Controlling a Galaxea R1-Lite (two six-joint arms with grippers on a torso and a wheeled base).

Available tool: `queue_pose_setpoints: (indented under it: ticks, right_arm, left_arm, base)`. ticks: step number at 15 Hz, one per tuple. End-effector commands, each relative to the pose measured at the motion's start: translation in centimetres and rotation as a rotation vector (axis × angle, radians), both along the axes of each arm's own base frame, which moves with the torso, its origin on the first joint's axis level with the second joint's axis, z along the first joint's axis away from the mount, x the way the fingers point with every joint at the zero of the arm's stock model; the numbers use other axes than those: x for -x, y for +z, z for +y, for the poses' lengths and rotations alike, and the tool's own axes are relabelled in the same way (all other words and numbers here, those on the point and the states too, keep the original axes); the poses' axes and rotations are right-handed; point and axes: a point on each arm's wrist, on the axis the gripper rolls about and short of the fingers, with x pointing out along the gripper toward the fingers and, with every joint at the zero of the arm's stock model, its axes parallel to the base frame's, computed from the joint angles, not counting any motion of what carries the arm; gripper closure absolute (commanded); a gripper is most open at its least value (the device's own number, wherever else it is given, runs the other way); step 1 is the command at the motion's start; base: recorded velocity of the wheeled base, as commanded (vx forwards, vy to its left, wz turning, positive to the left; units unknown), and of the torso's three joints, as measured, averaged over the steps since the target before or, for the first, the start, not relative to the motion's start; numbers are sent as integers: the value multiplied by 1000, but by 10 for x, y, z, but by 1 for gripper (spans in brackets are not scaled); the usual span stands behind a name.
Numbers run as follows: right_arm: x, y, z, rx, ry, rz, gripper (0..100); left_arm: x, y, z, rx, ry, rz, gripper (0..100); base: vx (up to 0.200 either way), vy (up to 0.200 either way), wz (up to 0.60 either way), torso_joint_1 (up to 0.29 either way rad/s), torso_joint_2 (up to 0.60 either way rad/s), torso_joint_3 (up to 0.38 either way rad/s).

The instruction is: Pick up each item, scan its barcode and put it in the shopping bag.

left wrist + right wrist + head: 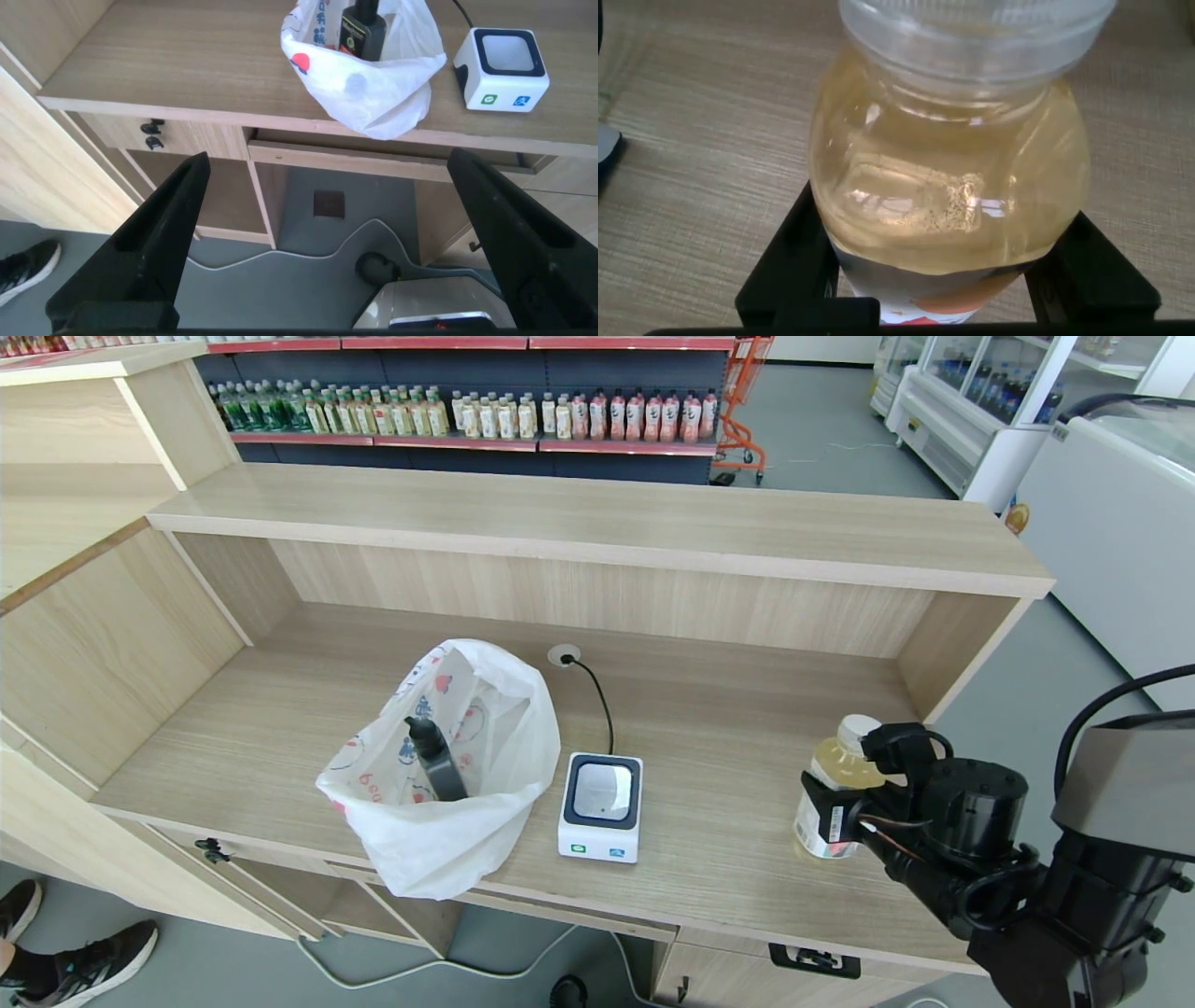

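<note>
- R gripper (857,782) was clamped on drink bottle (834,767), upright at counter (728,737) end.
- L gripper (329,166) was spread wide, empty.
- Scanner (601,805) stood btw drink bottle and shopping bag (499,728) w/ dark bottle (437,761).

A pale wood counter (747,747) spans the scene, with a raised ledge (597,518) along its far edge and a wood side panel (112,653) on the left. A round grommet (564,655) is set into the counter toward the far side, and a black cable (604,709) runs from it toward the near side. Under the near edge are a drawer (374,161) and a dark lock fitting (152,136). A pale cable (280,254) lies on the grey floor (840,429). Far behind, a store shelf (467,443) carries rows of drink bottles (467,415). An orange trolley (747,411) stands right of it, and white freezers (1102,513) line the far right.
</note>
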Motion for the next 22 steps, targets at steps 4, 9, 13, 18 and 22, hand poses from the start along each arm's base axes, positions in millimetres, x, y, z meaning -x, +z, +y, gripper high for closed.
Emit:
queue_pose_setpoints:
  ticks: [4,9,13,18,22]
  right_arm:
    - [4,-1,0,-2,4,4,100]
    - [43,68,-14,-89,135,-107,100]
    - [73,129,-19,-195,250,-152,100]
    - [124,190,-6,-427,668,-80,100]
    - [166,231,1,-620,936,140,100]
  left_arm:
    - [0,0,0,0,0,1,0]
    - [0,0,0,0,0,1,0]
    - [0,0,0,0,0,1,0]
    - [0,0,0,0,0,1,0]
    - [0,0,0,0,0,1,0]
  base:
    - [0,0,0,0,0,0]
    - [0,0,0,0,0,0]
    - [0,0,0,0,0,0]
    - [0,0,0,0,0,0]
    - [0,0,0,0,0,0]
